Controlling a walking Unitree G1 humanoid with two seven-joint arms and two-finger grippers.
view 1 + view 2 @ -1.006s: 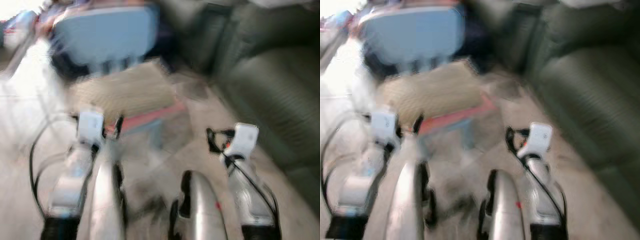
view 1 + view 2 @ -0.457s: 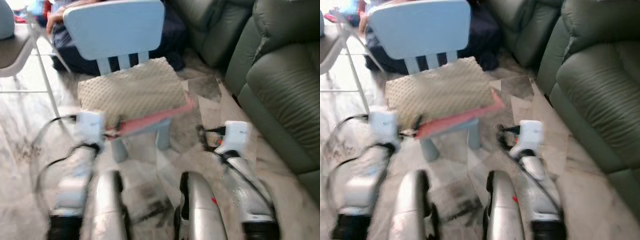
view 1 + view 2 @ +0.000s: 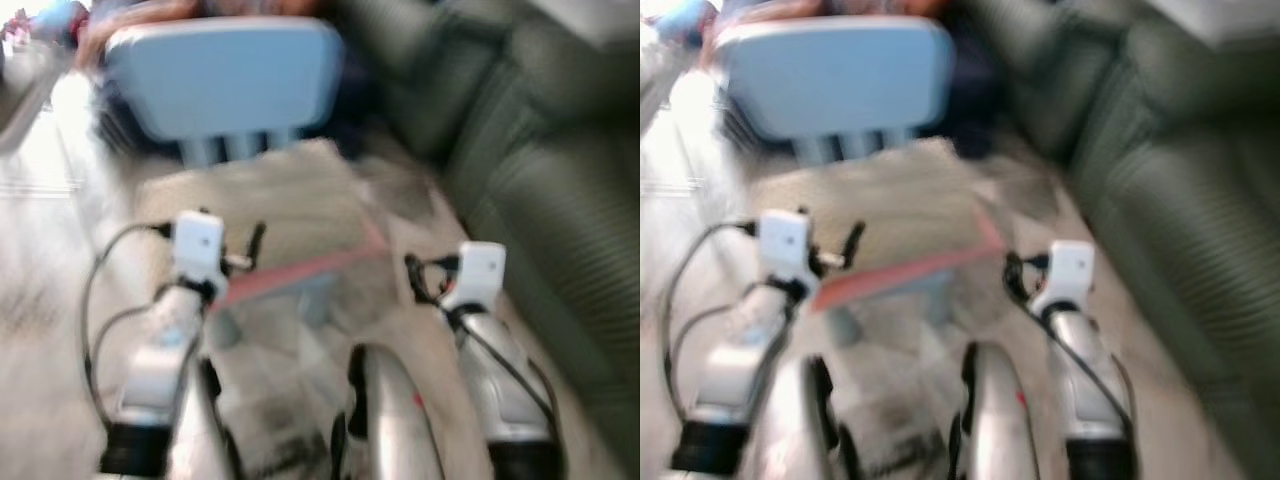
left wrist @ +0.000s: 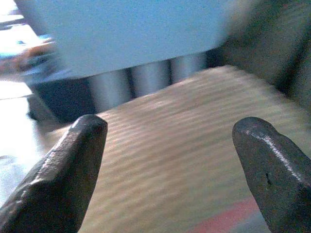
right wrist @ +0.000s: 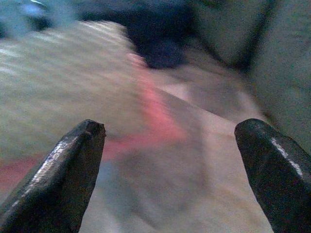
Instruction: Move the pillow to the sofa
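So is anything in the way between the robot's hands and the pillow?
Nothing visible is. The beige textured pillow lies on the light blue plastic chair, and both open end effectors, left and right, face it across open space.

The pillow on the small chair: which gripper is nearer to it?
Left. The left gripper is at the pillow front edge; the right gripper is lower, beside the chair, toward the sofa.

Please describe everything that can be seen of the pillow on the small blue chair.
The pillow is beige, with a ribbed or dotted textured cover and a pink-red band along its front edge. It lies flat on the seat of the small light-blue chair, against the backrest slats, its right corner jutting past the seat. Nothing grips it; both grippers are short of it. The picture is blurred.
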